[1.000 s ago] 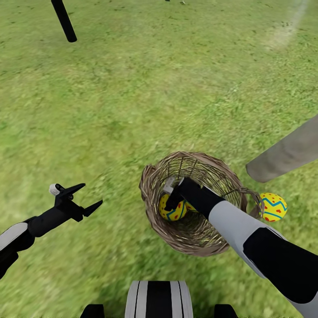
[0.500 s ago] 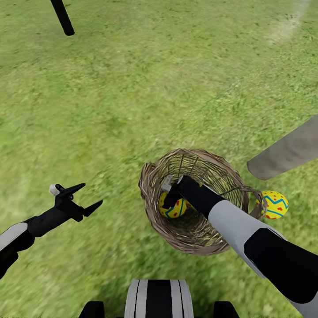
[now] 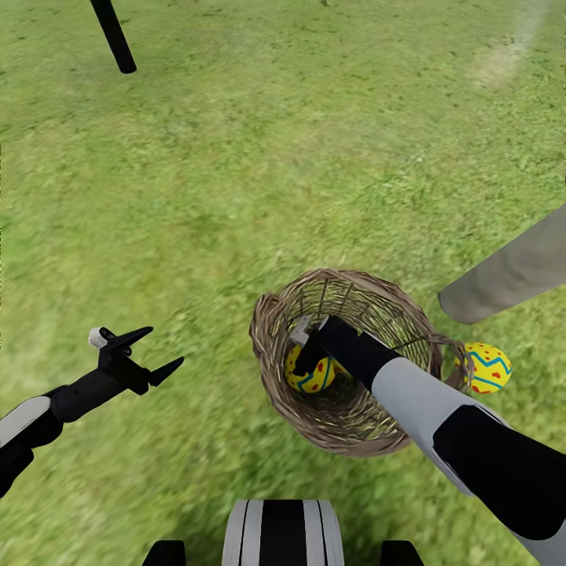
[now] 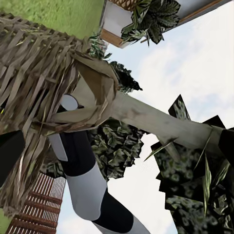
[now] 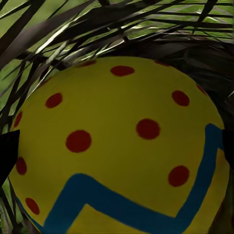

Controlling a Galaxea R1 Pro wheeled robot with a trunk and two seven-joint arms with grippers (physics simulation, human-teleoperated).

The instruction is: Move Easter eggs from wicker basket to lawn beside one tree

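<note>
Egg [image 3: 311,376] sits low inside the wicker basket [image 3: 271,314], against the near-left wall; a sliver of a second egg [image 3: 339,367] shows just behind the right arm. Third egg [image 3: 487,368] lies on the lawn [image 3: 236,157] outside the basket, just beside its right loop handle and near the pale trunk of the tree [image 3: 511,271]. Right tool [image 3: 305,355] is down in the basket, right at the top of the egg; the right wrist view has the egg [image 5: 122,146] up close, with dark finger edges at either side of it [image 5: 7,151], so the fingers look spread about the egg, but whether they press it yet I cannot tell. Left tool [image 3: 145,351] hangs released, fingers apart, over bare grass well left of the basket. In the left wrist view the woven wall [image 4: 34,97] and the trunk [image 4: 161,122] are visible. Judgement: the step in hand is the grasp of an egg in the basket, with one egg apparently already set by the tree. To do it well, centre the fingers on the egg's widest band, close gently since the shell is smooth and round, then lift straight up clear of the rim before swinging right, so the open weave does not snag and the light basket does not tip.
</note>
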